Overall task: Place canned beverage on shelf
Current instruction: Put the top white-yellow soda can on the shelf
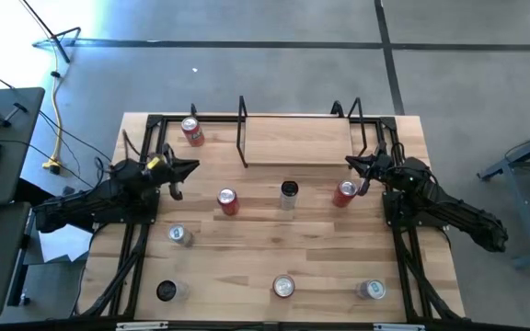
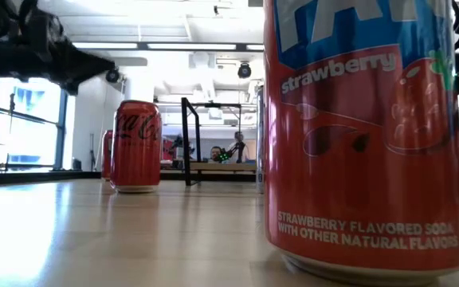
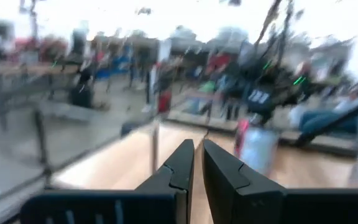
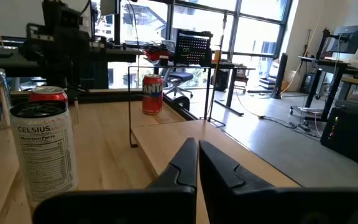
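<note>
Left gripper (image 1: 190, 166) clenched empty, raised left of the shelf (image 1: 297, 138); right gripper (image 1: 351, 163) likewise, opposite side

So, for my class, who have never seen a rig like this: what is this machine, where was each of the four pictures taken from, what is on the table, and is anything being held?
It is a robot with two dark arms at a wooden table. One picture looks straight down, one sits at tabletop level, and two come from cameras on the wrists. The left end effector and right end effector are both shut and hold nothing. Several drink cans stand about, among them a red can and a black-topped white can mid-table. The shelf, a light board in black rods, lies at the far edge with no can on it.
</note>
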Available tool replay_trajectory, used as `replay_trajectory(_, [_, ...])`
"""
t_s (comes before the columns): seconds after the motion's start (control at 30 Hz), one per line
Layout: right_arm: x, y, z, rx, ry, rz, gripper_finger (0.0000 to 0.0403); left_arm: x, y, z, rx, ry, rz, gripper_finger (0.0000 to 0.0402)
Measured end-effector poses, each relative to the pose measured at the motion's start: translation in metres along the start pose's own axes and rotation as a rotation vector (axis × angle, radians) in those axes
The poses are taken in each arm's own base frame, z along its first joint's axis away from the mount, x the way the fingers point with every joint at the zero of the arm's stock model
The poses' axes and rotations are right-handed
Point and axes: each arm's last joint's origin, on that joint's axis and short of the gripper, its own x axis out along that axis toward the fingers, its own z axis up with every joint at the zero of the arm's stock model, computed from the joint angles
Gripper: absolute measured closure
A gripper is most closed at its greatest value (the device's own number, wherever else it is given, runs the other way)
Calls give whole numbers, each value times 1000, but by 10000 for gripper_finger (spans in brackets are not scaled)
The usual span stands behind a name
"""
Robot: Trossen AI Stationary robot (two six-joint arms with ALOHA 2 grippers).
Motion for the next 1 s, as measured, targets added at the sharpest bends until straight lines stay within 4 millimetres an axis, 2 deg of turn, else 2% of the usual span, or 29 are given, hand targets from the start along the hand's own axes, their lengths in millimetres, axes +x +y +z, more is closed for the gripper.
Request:
replay_trajectory(0.1, [0, 0, 0, 0, 0, 0, 402, 3, -4, 15, 4, -40, -103, 389])
replay_trajectory(0.27, [0, 0, 0, 0, 0, 0, 402, 25, -5, 30, 54, 61, -88, 399])
replay_trajectory(0.47, [0, 0, 0, 0, 0, 0, 402, 84, -9, 52, 41, 250, -202, 401])
replay_trajectory(0.67, [0, 0, 0, 0, 0, 0, 402, 147, -14, 54, 39, 380, -360, 401])
replay_trajectory(0.8, [0, 0, 0, 0, 0, 0, 402, 173, -17, 54, 42, 404, -435, 401])
replay_trajectory(1.0, [0, 0, 0, 0, 0, 0, 402, 201, -23, 51, 32, 430, -452, 395])
